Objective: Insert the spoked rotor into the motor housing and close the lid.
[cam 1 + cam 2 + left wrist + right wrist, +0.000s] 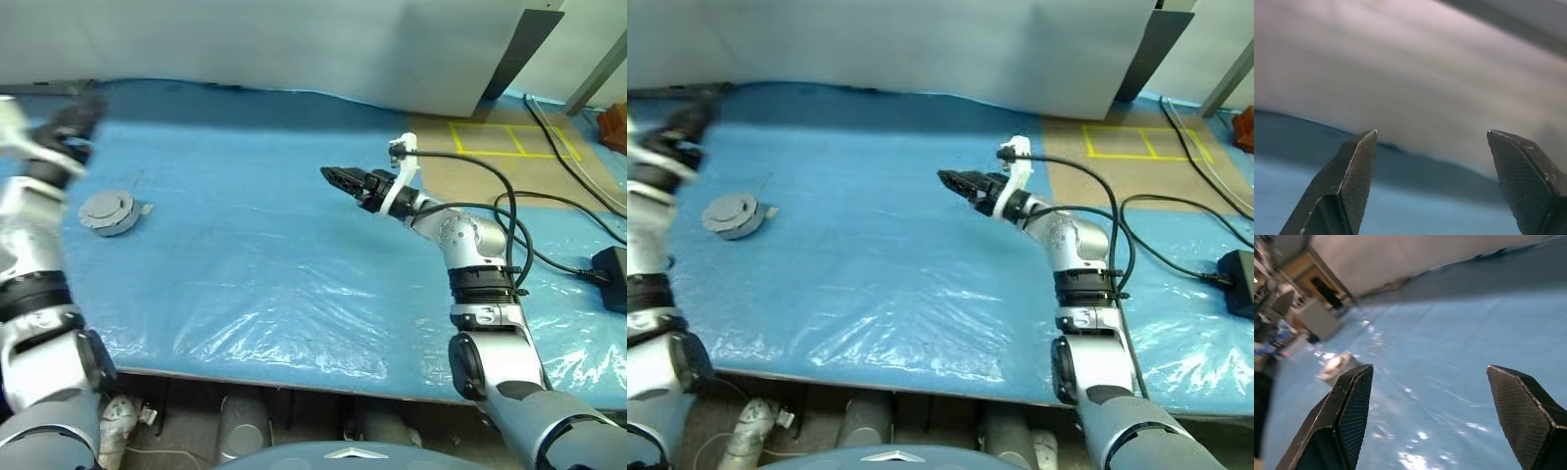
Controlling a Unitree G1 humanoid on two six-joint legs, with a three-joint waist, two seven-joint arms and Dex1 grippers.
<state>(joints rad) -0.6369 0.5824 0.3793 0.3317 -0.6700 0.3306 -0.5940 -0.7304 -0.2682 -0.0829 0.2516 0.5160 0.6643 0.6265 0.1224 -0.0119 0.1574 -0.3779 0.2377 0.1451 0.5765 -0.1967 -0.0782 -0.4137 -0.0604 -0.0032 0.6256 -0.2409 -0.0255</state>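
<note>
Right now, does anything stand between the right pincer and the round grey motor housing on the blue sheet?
Nothing visible does. Between the right pincer and the round grey motor housing lies bare blue plastic sheet. The pincer is open and holds nothing.

- The right arm [477, 257] is reaching forward over the table, its forearm angling in toward the middle.
- The right gripper [333, 175] is hanging roughly level in the air, pointing forward and to the left, touching nothing.
- Its two black fingers [1347, 421] are standing wide apart with nothing between them.
- The left arm [29, 245] is rising along the left edge, blurred.
- The left gripper [83, 113] is hanging above the table, its fingers [1347, 181] spread wide and empty.
</note>
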